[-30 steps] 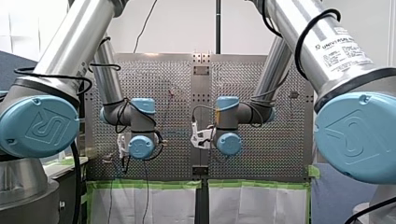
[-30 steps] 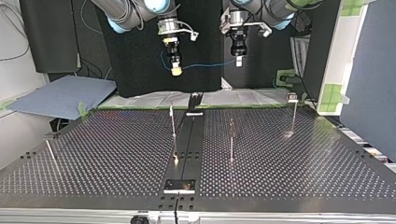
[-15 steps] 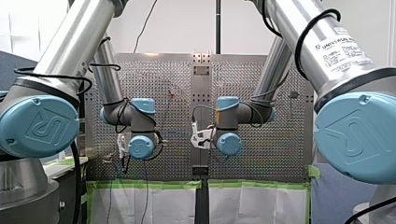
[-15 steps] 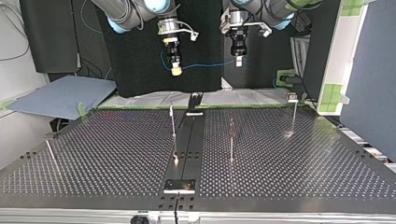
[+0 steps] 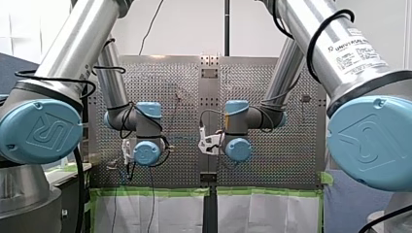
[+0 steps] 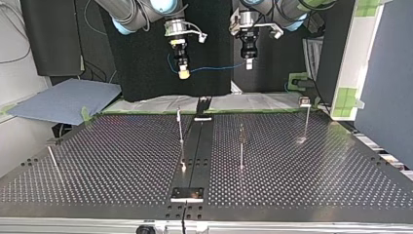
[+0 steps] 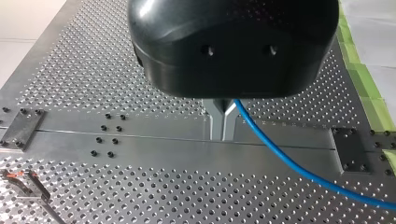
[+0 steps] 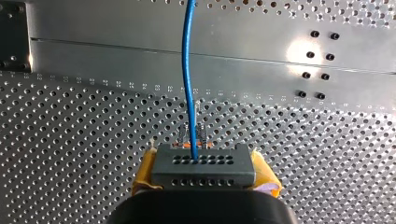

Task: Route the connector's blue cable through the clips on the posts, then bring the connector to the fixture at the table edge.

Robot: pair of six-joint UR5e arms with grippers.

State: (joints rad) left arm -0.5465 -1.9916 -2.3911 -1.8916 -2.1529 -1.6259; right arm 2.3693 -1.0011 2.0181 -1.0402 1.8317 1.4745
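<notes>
In the right wrist view my right gripper (image 8: 204, 177) is shut on a dark grey connector (image 8: 203, 164), yellow pads (image 8: 145, 173) on both its sides. The blue cable (image 8: 187, 70) leaves the connector and runs ahead over the perforated table. My left gripper (image 7: 223, 125) has its metal fingers shut on the same cable (image 7: 289, 163), which trails off to one side. In the top view both grippers hang high beyond the table's far edge, my right gripper (image 6: 183, 74) at the left and my left gripper (image 6: 249, 64) at the right. The cable (image 6: 214, 68) sags between them.
Thin posts stand on the table: one (image 6: 180, 127) left of the central rail (image 6: 195, 146), one (image 6: 241, 145) right of it, one (image 6: 306, 118) far right, one (image 6: 52, 162) leaning at far left. A dark plate (image 6: 187, 194) sits at the rail's near end, a fixture (image 6: 202, 108) at its far end.
</notes>
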